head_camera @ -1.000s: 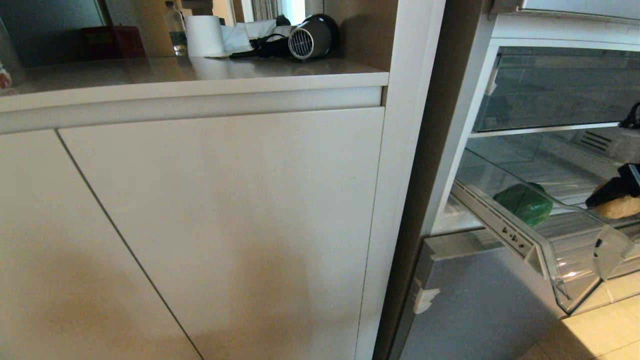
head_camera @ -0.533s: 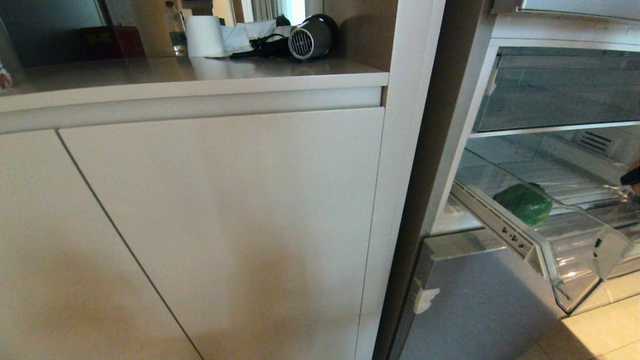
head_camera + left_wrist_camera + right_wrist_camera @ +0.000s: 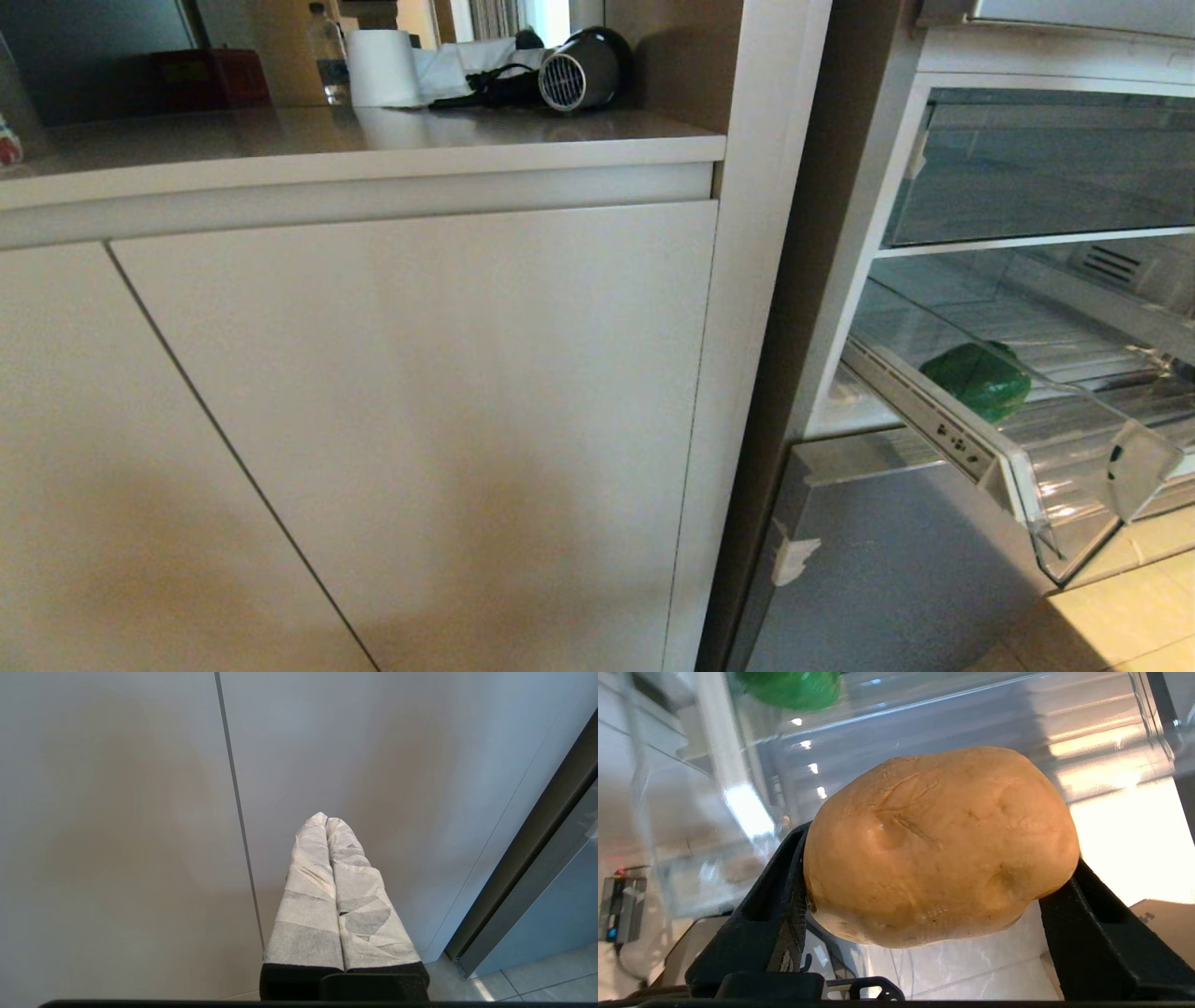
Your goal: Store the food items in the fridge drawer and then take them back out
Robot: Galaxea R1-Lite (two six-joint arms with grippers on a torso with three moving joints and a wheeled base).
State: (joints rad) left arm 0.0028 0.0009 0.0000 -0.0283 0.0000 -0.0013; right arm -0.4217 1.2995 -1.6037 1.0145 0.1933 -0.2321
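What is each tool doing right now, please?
Left tool: shut, empty, by the cabinet door.
Right tool: shut on the potato.

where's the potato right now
The potato is clamped in the right gripper, seen only in the right wrist view, outside the fridge drawer where the bell pepper lies.

hair dryer [image 3: 579, 70], paper roll [image 3: 381, 67], countertop [image 3: 280, 140]

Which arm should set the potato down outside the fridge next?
Right. Its pincer already clamps the potato beside the fridge drawer, where the bell pepper remains. The left pincer is shut, facing the cabinet door.
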